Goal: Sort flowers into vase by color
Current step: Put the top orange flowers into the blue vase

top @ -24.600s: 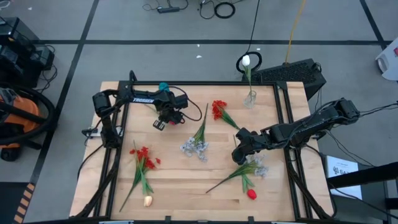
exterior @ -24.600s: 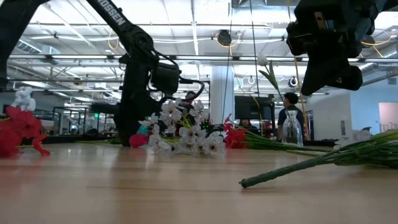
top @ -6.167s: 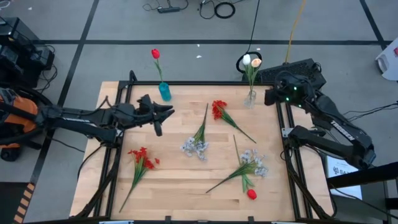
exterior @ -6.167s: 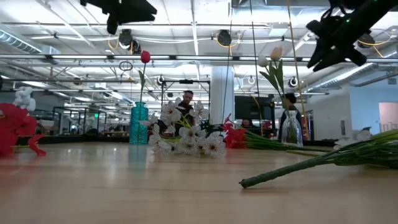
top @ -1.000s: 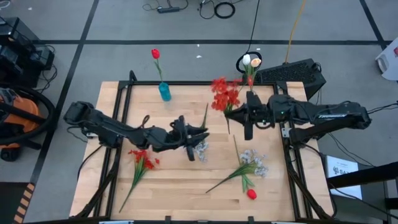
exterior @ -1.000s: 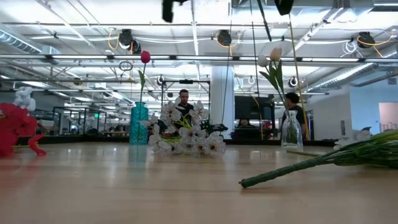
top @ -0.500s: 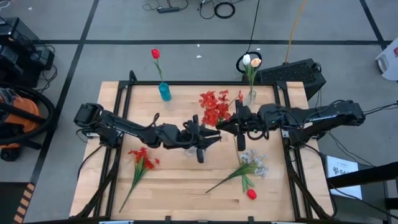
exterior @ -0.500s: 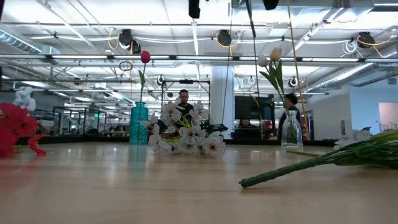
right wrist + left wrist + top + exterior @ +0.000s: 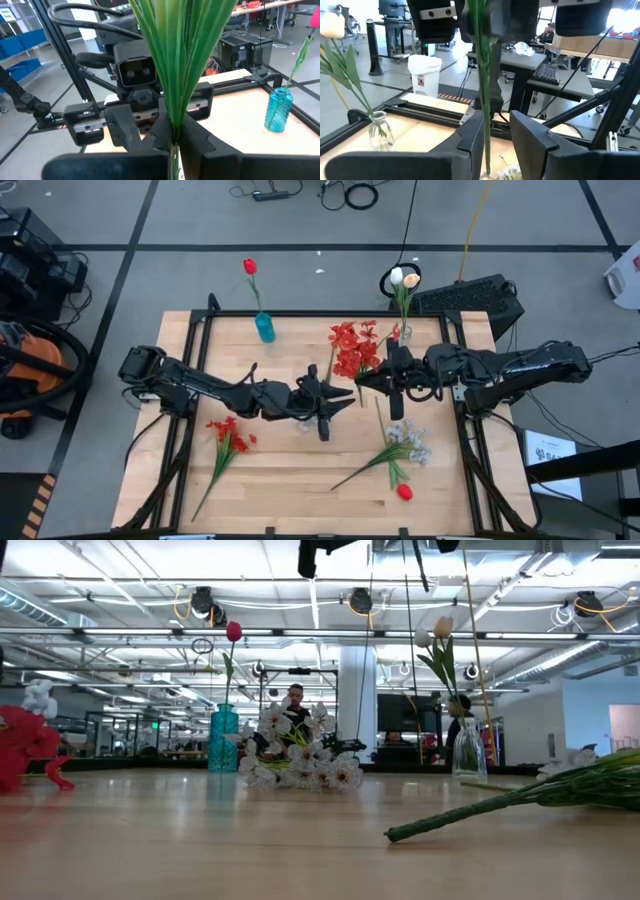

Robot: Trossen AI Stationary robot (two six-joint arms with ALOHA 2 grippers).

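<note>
High view: both arms are extended to the middle of the worktop (image 9: 280, 480), tips facing each other. The right end effector (image 9: 362, 381) is clamped on the green stem of the red clustered blooms (image 9: 352, 348), which are held up in the air between the teal vase (image 9: 264, 327) and the clear vase (image 9: 402, 337), closer to the clear one. In the right wrist view the stem and leaves (image 9: 184, 55) are seen pinched between the closed fingers (image 9: 197, 136), with the left arm's camera block straight ahead. The left end effector (image 9: 343, 400) is positioned just beside the right one, on the teal-vase side; in the left wrist view its fingers (image 9: 532, 136) are parted about a quarter, with the held stem (image 9: 481, 85) running down through the gap, and contact cannot be confirmed. A red tulip (image 9: 250, 267) is seen standing in the teal vase; a white tulip (image 9: 396, 276) and a cream tulip (image 9: 411, 280) are in the clear vase. A white spray (image 9: 300, 755) is lying flat under the left arm, near the worktop centre. A second white spray with a red tulip bud (image 9: 404, 492) is lying on the clear-vase side, toward the front edge. A red cluster (image 9: 228, 435) is lying on the teal-vase side, well apart from the vase.
</note>
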